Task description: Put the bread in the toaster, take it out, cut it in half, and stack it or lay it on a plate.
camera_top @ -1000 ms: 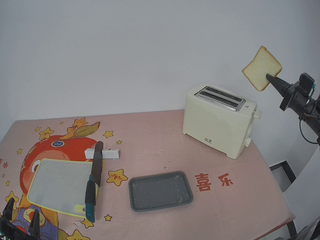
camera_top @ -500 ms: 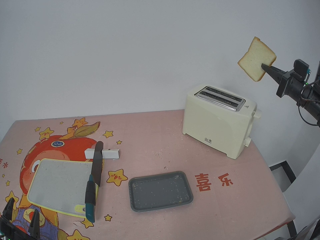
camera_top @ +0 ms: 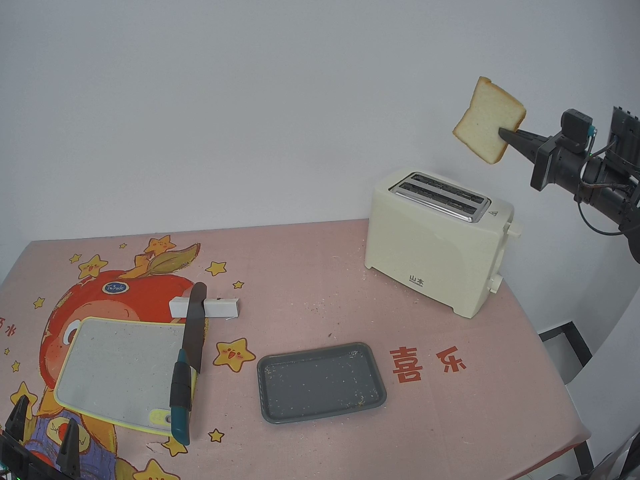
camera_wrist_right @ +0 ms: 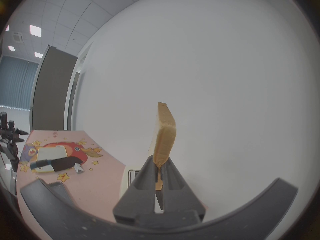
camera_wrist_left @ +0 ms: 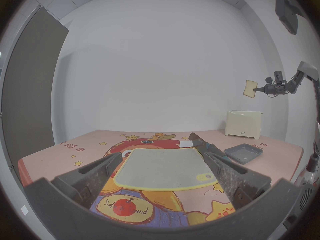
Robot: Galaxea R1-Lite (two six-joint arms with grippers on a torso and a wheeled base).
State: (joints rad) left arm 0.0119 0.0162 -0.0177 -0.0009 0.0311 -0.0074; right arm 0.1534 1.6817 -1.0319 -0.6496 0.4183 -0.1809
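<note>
Pinching the bread (camera_top: 489, 120) by the middle of one side in the closed right end effector (camera_top: 508, 135), high above the toaster (camera_top: 437, 241) at the worktop's (camera_top: 313, 281) far right corner, on edge, likely to slip into a slot (camera_top: 445, 192).

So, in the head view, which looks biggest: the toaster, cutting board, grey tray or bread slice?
1. Toaster.
2. Cutting board.
3. Grey tray.
4. Bread slice, held up in the right tool, smallest.
</note>
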